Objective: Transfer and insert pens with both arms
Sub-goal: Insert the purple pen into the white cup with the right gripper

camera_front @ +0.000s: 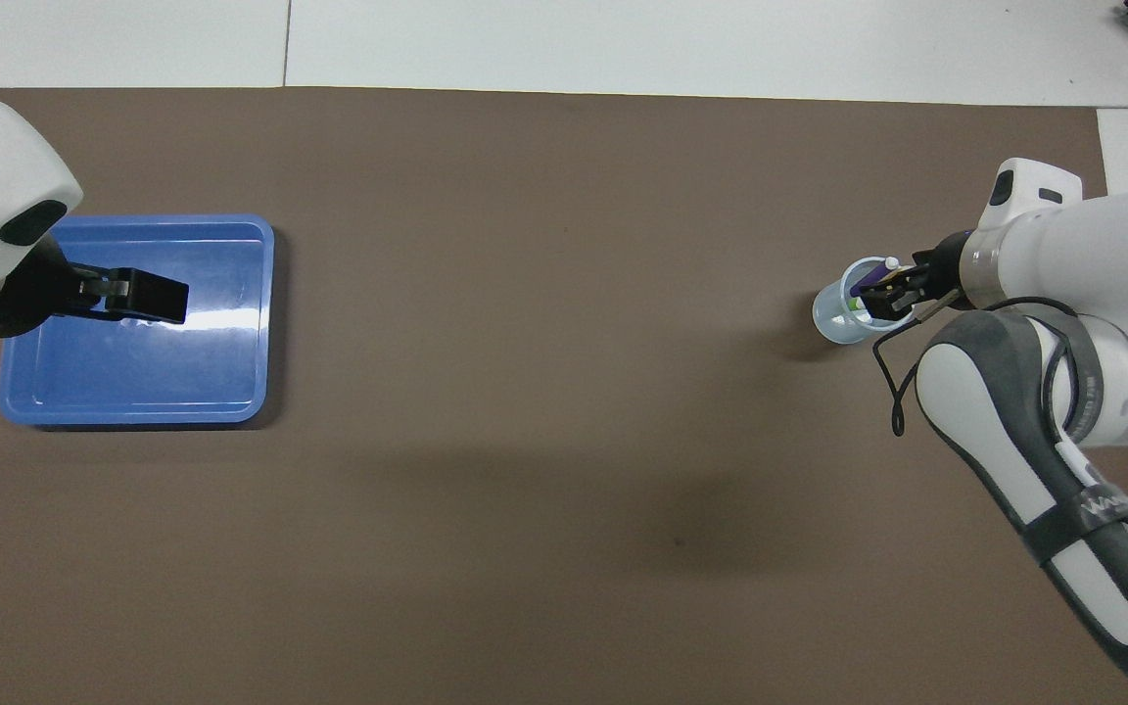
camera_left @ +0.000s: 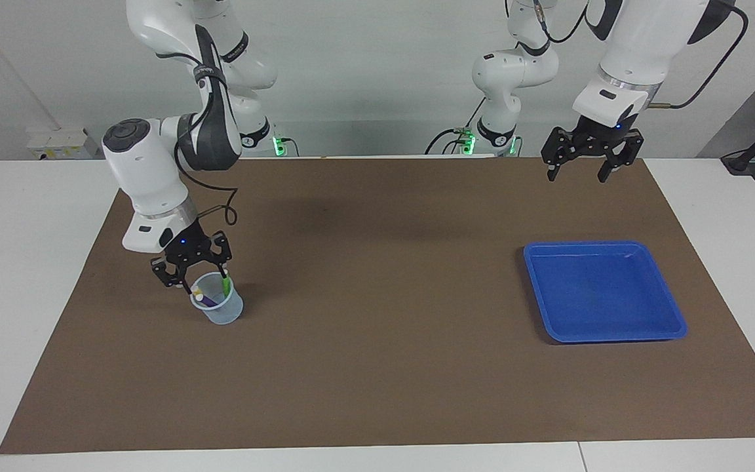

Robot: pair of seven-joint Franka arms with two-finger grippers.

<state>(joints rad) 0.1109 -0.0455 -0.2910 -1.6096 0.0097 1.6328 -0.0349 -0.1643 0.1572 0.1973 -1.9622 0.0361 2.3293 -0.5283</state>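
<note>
A clear cup (camera_left: 221, 308) stands on the brown mat toward the right arm's end. In it stand the green pen (camera_left: 226, 284), the purple pen (camera_left: 203, 301) and the yellow pen (camera_left: 196, 289), of which only a tip shows. My right gripper (camera_left: 195, 275) is low over the cup, open, its fingers on either side of the rim, one beside the green pen. In the overhead view the right gripper (camera_front: 892, 294) covers part of the cup (camera_front: 836, 318). My left gripper (camera_left: 584, 167) is open, empty and raised high over the mat by the tray.
An empty blue tray (camera_left: 535, 252) lies on the mat toward the left arm's end; it also shows in the overhead view (camera_front: 265, 294), partly covered by the left gripper (camera_front: 133, 294). White table surrounds the brown mat (camera_left: 377, 328).
</note>
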